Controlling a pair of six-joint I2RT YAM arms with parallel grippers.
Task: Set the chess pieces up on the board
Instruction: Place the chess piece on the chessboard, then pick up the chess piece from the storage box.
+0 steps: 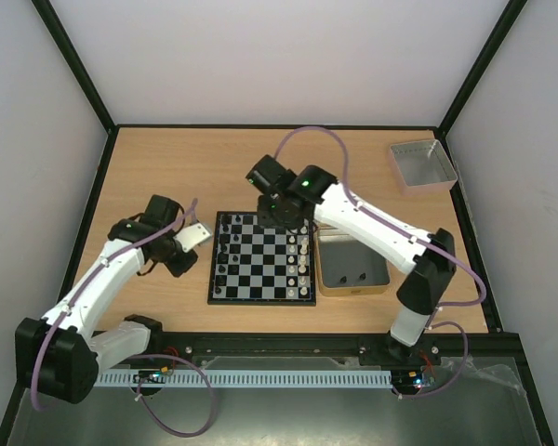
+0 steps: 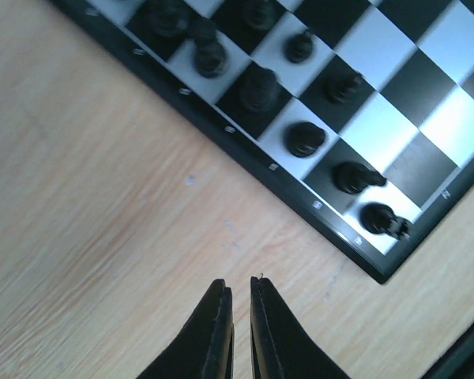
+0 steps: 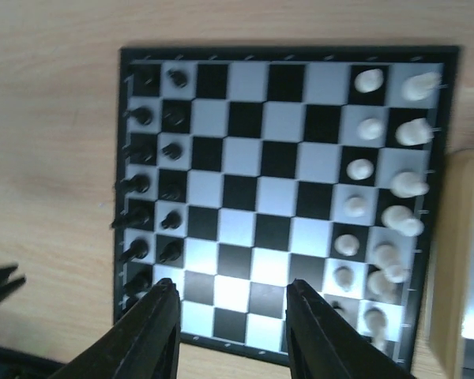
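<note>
Black left tool (image 2: pixel 238 286) hangs nearly together, empty, over the table (image 2: pixel 103 237); right tool (image 3: pixel 231 290) gapes empty above the board (image 3: pixel 288 162).

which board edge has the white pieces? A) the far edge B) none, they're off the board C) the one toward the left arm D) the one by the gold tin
D: the white pieces line the side of the board next to the gold tin; the black pieces hold the opposite side.
</note>
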